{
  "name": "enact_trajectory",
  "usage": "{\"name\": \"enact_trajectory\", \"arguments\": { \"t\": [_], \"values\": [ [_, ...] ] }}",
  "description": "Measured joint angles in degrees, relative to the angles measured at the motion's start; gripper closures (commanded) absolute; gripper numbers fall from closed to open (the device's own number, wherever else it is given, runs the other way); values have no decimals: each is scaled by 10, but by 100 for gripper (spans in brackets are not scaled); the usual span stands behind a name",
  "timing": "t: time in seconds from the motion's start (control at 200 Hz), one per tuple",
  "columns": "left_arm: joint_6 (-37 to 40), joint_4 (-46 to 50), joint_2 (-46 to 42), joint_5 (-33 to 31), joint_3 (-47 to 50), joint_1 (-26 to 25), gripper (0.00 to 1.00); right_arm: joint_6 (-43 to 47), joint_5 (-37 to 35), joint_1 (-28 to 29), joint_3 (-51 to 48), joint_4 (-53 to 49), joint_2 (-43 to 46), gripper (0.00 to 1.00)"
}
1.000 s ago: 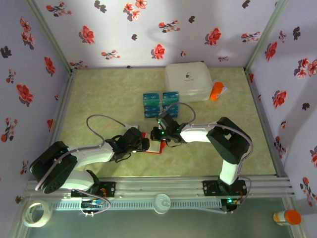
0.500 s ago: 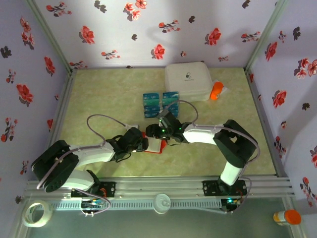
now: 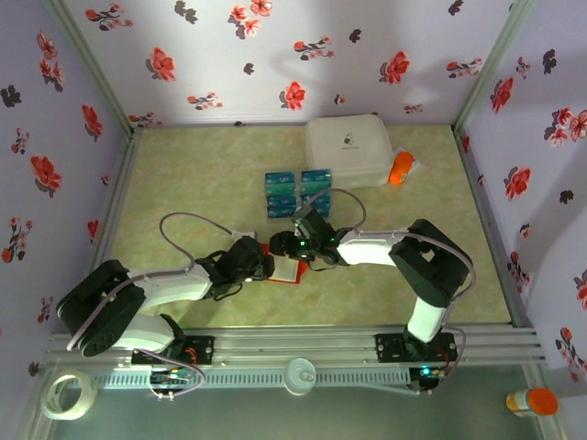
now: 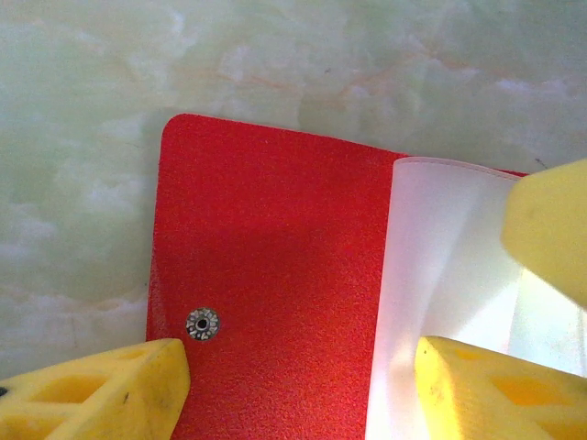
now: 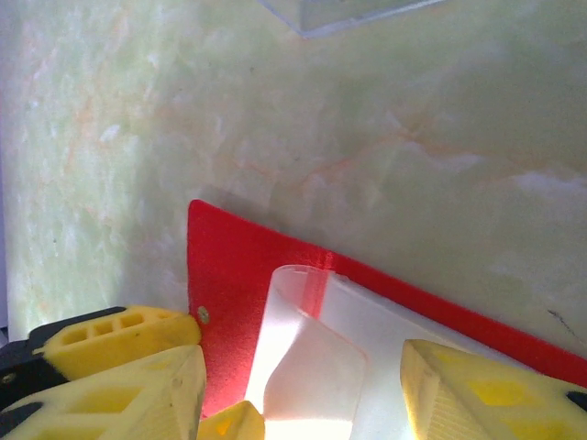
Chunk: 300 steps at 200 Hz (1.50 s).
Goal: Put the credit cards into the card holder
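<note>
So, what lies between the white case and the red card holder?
Top view: the credit cards in two groups, then the right gripper at the card holder.

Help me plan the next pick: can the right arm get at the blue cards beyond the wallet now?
Probably yes: the credit cards lie uncovered just beyond the card holder, nothing between. The right fingers, open, straddle its clear pocket.

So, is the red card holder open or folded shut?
Open: the card holder lies spread flat, snap stud exposed, clear pocket sleeves curling up.
</note>
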<state>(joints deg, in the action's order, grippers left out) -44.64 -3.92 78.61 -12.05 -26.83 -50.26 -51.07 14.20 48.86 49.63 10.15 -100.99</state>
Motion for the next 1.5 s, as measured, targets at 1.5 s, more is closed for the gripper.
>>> {"name": "enact_trajectory", "arguments": {
  "t": [1.5],
  "values": [
    [-37, 182, -357, 15, 61, 93, 0, -80, 26, 46, 96, 81, -104, 39]
  ]
}}
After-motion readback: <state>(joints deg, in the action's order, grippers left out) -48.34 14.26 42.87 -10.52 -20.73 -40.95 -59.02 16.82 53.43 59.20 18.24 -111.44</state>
